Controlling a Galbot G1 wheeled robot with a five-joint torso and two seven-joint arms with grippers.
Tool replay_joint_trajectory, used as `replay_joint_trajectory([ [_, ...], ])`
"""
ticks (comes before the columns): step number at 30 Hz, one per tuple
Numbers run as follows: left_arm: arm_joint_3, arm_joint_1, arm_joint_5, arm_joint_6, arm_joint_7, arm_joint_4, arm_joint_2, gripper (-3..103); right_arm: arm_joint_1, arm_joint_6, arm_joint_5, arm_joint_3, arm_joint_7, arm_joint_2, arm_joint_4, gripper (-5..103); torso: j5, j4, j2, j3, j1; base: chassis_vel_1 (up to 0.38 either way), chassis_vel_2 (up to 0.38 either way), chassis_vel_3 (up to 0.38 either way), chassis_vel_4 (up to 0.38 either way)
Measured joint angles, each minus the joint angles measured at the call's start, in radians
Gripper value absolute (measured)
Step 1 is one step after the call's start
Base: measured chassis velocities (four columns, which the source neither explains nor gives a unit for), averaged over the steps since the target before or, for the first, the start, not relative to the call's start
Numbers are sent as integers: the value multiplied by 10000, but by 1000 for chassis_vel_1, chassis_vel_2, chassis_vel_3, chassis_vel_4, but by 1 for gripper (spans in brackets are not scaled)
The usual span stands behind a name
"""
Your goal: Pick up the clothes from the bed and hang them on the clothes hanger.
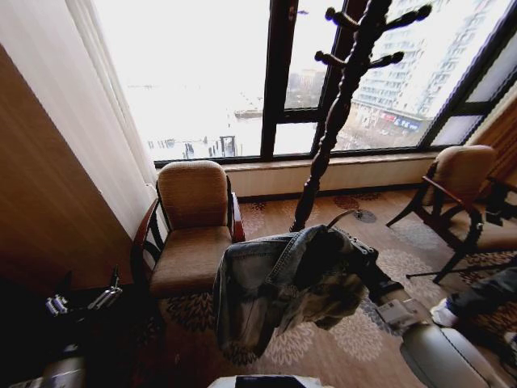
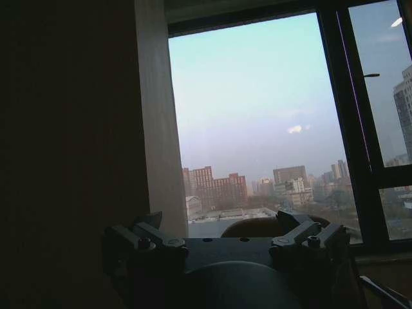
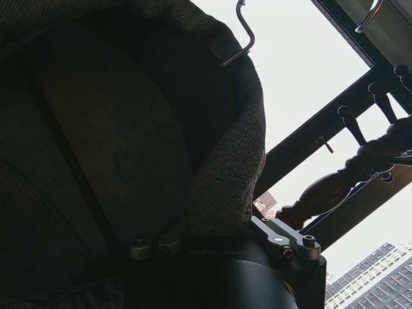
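Observation:
The clothes [image 1: 279, 283], a faded denim jacket, hang in mid-air in front of me, draped over the end of my right arm [image 1: 388, 289]. The silver hook of the clothes hanger [image 1: 349, 215] sticks up out of the collar; its black body is hidden inside the jacket. In the right wrist view the dark collar [image 3: 225, 154] covers my right gripper [image 3: 219, 241], which is shut on the clothes, and the hook [image 3: 241, 35] stands against the bright window. My left gripper [image 1: 81, 303] is parked low on the left, open and holding nothing [image 2: 219, 222]. The bed is out of view.
A dark turned-wood coat stand [image 1: 339, 105] with pegs rises just behind the jacket. A tan armchair [image 1: 192, 226] stands to its left, another chair [image 1: 456, 186] at the right by the window. A person's leg and shoe [image 1: 477, 301] are on the carpet at the right.

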State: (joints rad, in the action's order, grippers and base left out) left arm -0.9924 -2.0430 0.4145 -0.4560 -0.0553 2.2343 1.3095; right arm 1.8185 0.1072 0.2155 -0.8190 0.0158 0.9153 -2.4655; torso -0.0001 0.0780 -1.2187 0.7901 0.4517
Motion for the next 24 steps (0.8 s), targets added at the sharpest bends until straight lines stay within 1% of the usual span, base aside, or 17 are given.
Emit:
replay_joint_trajectory([
  [11, 0, 0, 0, -1, -1, 0, 0, 100, 15, -5, 16, 78, -2, 60, 46, 20, 0, 1, 0, 0, -1, -6, 10, 7, -8],
  [24, 0, 0, 0, 0, 0, 0, 0, 100, 27, -59, 37, 88, -2, 98, 70, 20, 1, 0, 0, 0, 1, -70, 70, 63, -67],
])
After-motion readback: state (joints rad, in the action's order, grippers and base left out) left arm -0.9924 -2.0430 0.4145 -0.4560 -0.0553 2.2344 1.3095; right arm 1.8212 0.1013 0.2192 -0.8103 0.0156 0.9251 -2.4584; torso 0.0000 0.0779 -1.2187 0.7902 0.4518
